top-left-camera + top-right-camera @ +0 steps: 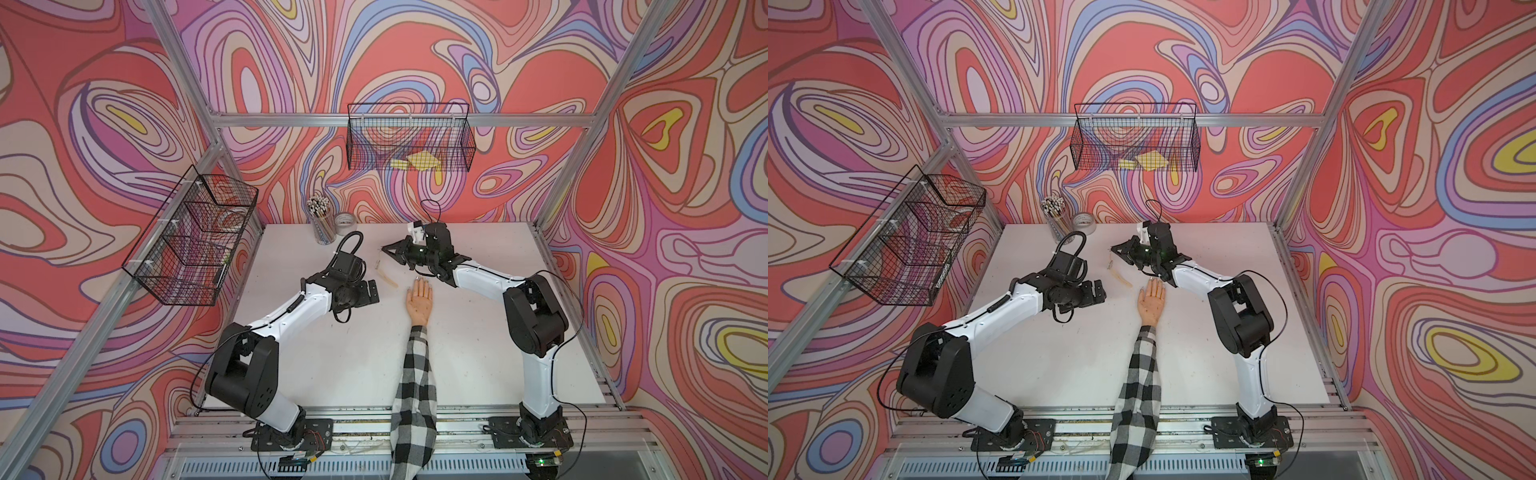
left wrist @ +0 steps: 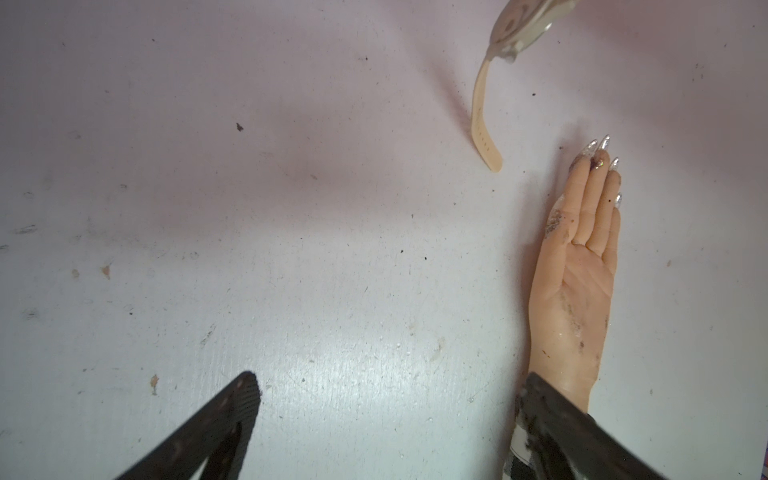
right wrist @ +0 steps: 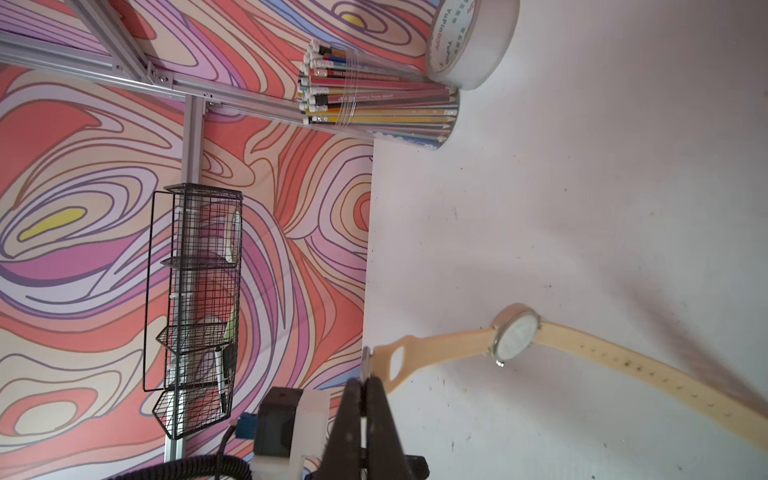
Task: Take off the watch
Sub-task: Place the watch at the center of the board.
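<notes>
One white table [image 1: 332, 365] is seen in both top views, framed by aluminium rails and swirl-patterned walls. On it two arms are extended: the left arm [image 1: 286, 316] and the right arm [image 1: 482, 276]. Two black wire baskets are hung on the rails, one at the left side [image 1: 191, 237] and one at the back [image 1: 411, 137]. A mannequin arm in a black-and-white checked sleeve [image 1: 415, 395] is laid between the robot arms, and its mannequin hand [image 1: 419, 303] is turned palm up with no strap around the wrist. The left gripper [image 2: 388, 378] is held above bare table beside the sleeve, its fingers spread wide with nothing between them. The right gripper [image 3: 365, 380] is pressed together on the buckle end of the watch [image 3: 515, 336]. A clear cup of pencils [image 1: 324, 226] and a roll of tape [image 1: 345, 223] are set just beside each other at the back edge. The watch is found off the mannequin, stretched out between the two grippers: its round pale dial is raised on edge, while the tip of the beige strap [image 2: 484, 120] appears to rest on the table near the mannequin's fingertips, apart from them.
</notes>
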### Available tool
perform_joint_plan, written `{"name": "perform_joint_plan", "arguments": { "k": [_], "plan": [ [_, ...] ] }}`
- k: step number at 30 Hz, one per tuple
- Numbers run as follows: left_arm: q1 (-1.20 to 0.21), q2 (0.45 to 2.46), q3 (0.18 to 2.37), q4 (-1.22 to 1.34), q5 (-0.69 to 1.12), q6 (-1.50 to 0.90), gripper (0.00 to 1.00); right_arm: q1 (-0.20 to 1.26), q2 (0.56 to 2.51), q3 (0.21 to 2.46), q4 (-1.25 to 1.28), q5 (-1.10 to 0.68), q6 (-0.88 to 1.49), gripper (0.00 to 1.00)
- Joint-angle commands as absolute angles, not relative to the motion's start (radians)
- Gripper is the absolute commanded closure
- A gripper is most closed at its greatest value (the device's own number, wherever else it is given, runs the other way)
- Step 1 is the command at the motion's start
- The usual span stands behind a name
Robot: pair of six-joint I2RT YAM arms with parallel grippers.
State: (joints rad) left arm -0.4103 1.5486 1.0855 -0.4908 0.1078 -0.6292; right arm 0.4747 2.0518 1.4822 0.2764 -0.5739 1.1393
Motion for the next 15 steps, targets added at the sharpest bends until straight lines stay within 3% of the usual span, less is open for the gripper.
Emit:
{"name": "perform_joint_plan", "arguments": {
  "k": [1, 15],
  "plan": [
    [-0.402, 1.522, 1.075, -0.519, 0.104, -0.63, 0.01, 0.425, 2.027, 1.442, 0.384, -0.585, 1.159, 1.0],
    [-0.403, 1.555, 1.103, -0.499, 0.139, -0.656, 0.01, 0.15, 1.655, 0.91, 0.359, -0.64, 1.033, 1.0]
  ]
}}
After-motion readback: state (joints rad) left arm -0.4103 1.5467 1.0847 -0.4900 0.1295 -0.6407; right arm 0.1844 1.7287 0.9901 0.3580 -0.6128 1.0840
